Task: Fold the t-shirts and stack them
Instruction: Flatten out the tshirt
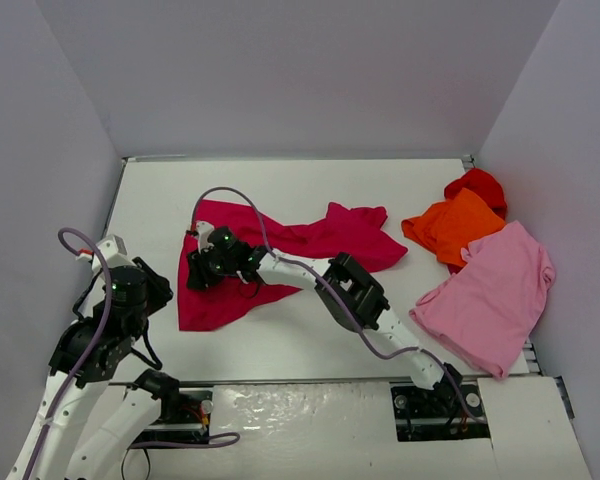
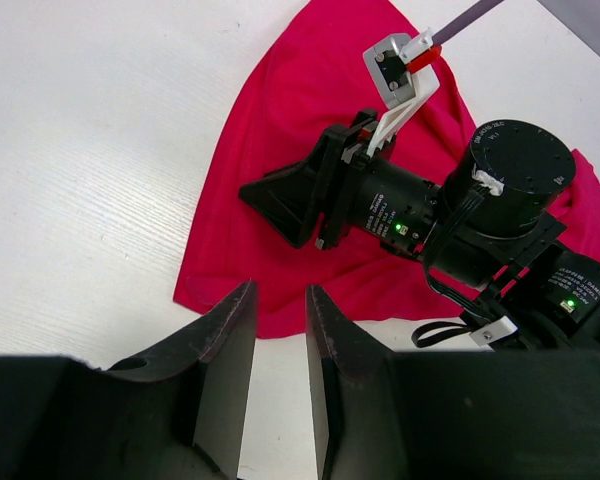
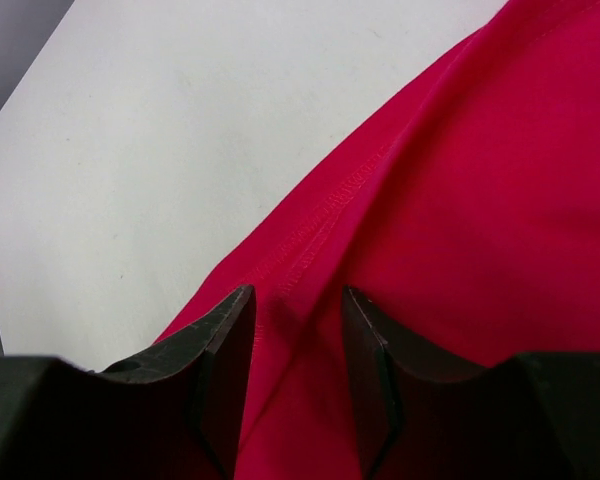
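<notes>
1. The right gripper point(image 3: 295, 300) stands partly open. Its two fingers point(image 3: 220, 370) straddle a stitched hem of the crimson t-shirt point(image 1: 310, 240), and cloth fills the gap between them. Whether the pads press the cloth cannot be told.
2. The right arm reaches from its base at the near edge of the table point(image 1: 280, 190) leftward across the middle. Its elbow is raised and its wrist is low over the left part of the shirt.
3. The left gripper point(image 2: 280, 300) shows only a narrow gap with nothing in it. Bare table shows through, just short of the shirt's near-left corner.
4. The left arm is folded up by the table's left edge, with its gripper aimed towards the shirt.
5. The crimson t-shirt lies loosely spread from left of centre to the middle of the table.
6. The light pink t-shirt point(image 1: 490, 295) lies by the right edge. The orange t-shirt point(image 1: 455, 225) is just beyond it, lying over the bright red t-shirt point(image 1: 477, 185) towards the far right corner.
</notes>
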{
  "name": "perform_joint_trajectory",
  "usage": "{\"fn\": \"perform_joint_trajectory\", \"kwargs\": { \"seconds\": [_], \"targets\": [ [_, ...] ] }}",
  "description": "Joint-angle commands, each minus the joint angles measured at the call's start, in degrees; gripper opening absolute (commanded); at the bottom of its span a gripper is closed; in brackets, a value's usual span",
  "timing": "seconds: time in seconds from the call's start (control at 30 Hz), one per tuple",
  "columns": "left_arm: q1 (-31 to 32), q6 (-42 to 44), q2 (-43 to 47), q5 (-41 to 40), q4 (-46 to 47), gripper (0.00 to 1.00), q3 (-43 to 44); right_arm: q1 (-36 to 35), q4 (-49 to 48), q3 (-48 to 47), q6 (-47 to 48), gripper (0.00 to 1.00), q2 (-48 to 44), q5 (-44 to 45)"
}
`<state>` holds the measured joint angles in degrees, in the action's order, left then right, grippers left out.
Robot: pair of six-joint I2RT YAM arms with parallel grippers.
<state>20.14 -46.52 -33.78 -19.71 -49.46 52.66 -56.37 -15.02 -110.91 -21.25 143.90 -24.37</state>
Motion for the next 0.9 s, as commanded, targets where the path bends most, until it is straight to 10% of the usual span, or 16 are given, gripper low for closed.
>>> {"fn": "perform_joint_trajectory", "kwargs": {
  "seconds": [0.0, 0.23, 0.33, 0.87],
  "targets": [
    [-0.1, 0.4, -0.7, -0.9, 1.0, 0.24, 1.3, -0.1, -0.4, -2.1, -0.2, 0.37, -2.2, -0.5],
    [-0.1, 0.4, -0.8, -0.7, 1.5, 0.24, 0.9, -0.2, -0.4, -0.5, -0.4, 0.30, -3.0, -1.0],
    [-0.1, 0.4, -0.8, -0.7, 1.7, 0.24, 0.8, -0.5, -0.7, 0.3, -0.2, 0.01, -3.7, -0.5],
    [-0.1, 0.2, 0.0, -1.0, 2.3, 0.24, 0.4, -4.5, -2.0, -16.3, -4.2, 0.03, 2.4, -3.9]
  ]
}}
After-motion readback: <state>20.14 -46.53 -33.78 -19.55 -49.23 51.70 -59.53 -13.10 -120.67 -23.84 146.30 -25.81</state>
